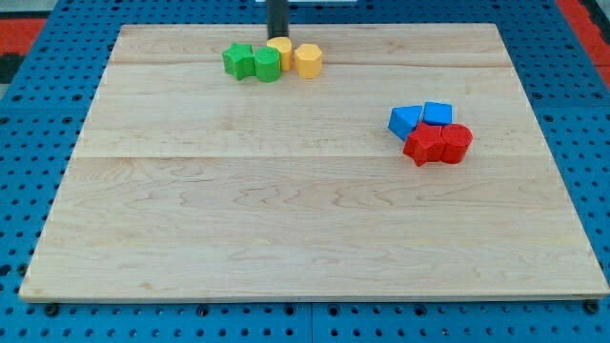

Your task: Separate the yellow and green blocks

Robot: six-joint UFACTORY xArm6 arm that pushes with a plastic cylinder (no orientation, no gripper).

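Nearest me, toward the view's right, two red blocks are lying against two blue blocks on the wooden counter. Farther up, a green star block, a green cylinder, a yellow block and a yellow hexagonal block are sitting bunched in a row. I am running no claw; my tip is standing just behind the yellow block.

My tip sits just behind the yellow block (green cylinder touching its front).
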